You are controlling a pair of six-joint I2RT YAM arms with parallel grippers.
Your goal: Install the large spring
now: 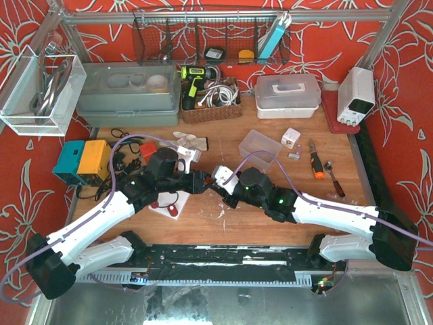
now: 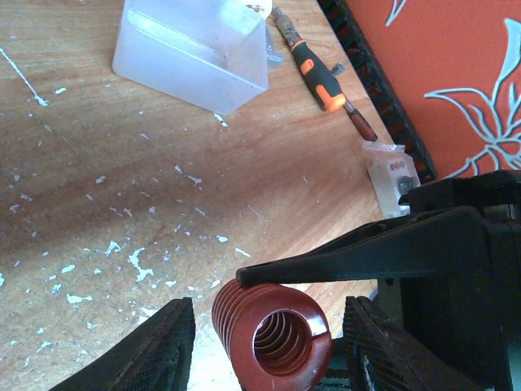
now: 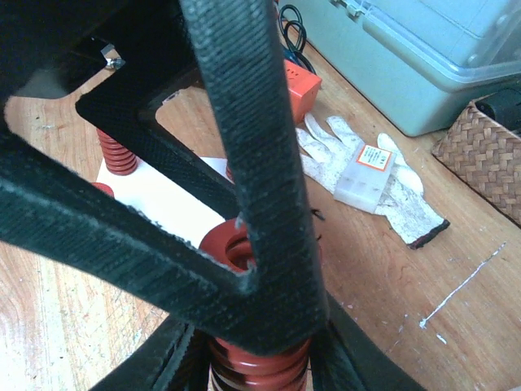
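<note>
the large spring [image 2: 273,338] is held up in the air between the two grippers, well above the table. the right jaws look closed on its lower coils, pressing in from both sides. the left jaws stand apart on either side of its open end, with a sliver of gap each way, holding nothing. the step in hand seems to be passing this spring from the right jaws to the left. it would pay to keep the spring's axis steady, close the left jaws on its open end, and then release the right jaws slowly, since a cocked spring may jump sideways.
</note>
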